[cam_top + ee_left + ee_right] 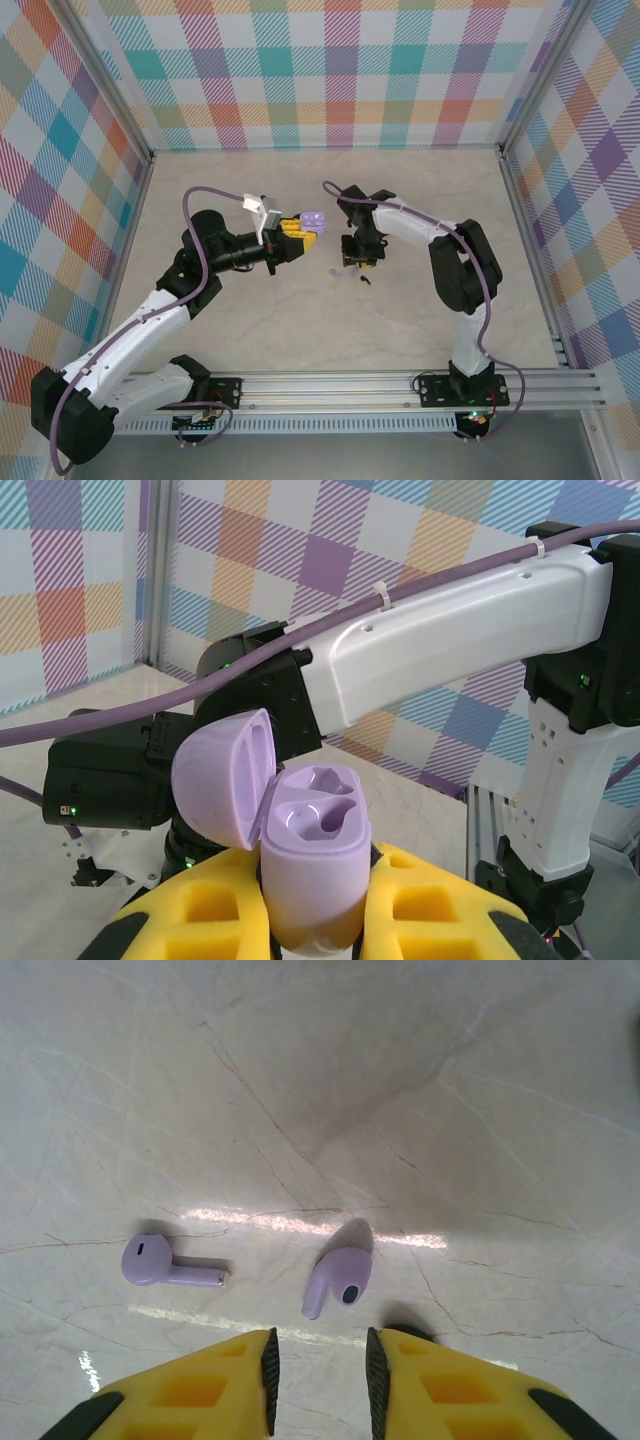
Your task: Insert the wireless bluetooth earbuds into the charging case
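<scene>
Right tool (318, 1365): jaws narrow with nothing between them, hanging over the counter (420, 1090).
Near earbud (338, 1278): lilac, on the counter at 12 o'clock just past the tool's tips, stem pointing back toward 7 o'clock.
Far earbud (165, 1263): lilac, lying flat at 10 o'clock, well apart from the first, stem toward 3 o'clock.
Left tool (318, 915): clamped on the charging case (315, 845), held off the counter at 10 o'clock from the right tool in the top view.
Case: lid (222, 780) hinged open toward 9 o'clock, both sockets empty; neither earbud is in yet.
Risk, pick: the gap looks barely wider than the bud, so an off-centre descent would likely land a pad on it and flick it across the smooth counter.
Risk, grip: pinching the rounded head could squirt it out, and a skewed hold would leave the stem misaligned with its socket.
Risk, insertion: pressing hard might twist the case in the left tool or knock the lid shut.
</scene>
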You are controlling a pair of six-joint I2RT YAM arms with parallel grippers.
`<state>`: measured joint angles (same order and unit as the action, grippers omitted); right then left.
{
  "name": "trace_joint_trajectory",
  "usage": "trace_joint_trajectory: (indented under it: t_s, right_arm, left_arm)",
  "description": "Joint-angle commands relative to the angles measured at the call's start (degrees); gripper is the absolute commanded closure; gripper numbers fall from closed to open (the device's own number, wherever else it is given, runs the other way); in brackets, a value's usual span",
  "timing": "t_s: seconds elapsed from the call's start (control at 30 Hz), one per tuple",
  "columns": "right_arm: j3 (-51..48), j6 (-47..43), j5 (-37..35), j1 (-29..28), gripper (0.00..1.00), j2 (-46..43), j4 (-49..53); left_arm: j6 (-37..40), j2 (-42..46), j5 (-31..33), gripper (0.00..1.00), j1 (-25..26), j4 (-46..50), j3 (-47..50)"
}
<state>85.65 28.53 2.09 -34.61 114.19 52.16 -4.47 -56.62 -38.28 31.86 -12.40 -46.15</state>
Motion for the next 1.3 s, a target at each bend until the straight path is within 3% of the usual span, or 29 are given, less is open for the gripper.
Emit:
trace_joint_trajectory:
  t_s: [0.0, 0.53, 0.9, 1.27]
  right_arm:
    - [1.5, 1.8, 0.0, -0.4, 0.69, 2.4, 0.8]
    - [2.7, 2.7, 0.1, -0.5, 0.71, 7.0, -0.4]
    - [4.8, -3.6, -3.0, -1.0, 0.77, 8.0, 1.5]
    - [7.2, -9.6, -4.1, -1.1, 0.66, 8.8, 3.9]
  left_arm:
    - [0.8, 0.1, -0.5, 0.87, 0.9, -1.9, 0.4]
    - [0.7, 0.2, -0.5, 0.86, 0.9, -1.7, 0.6]
    - [0.6, 0.4, -0.2, 0.86, 1.0, -1.6, 0.6]
    - [0.6, 0.5, -0.2, 0.86, 0.9, -1.5, 0.5]
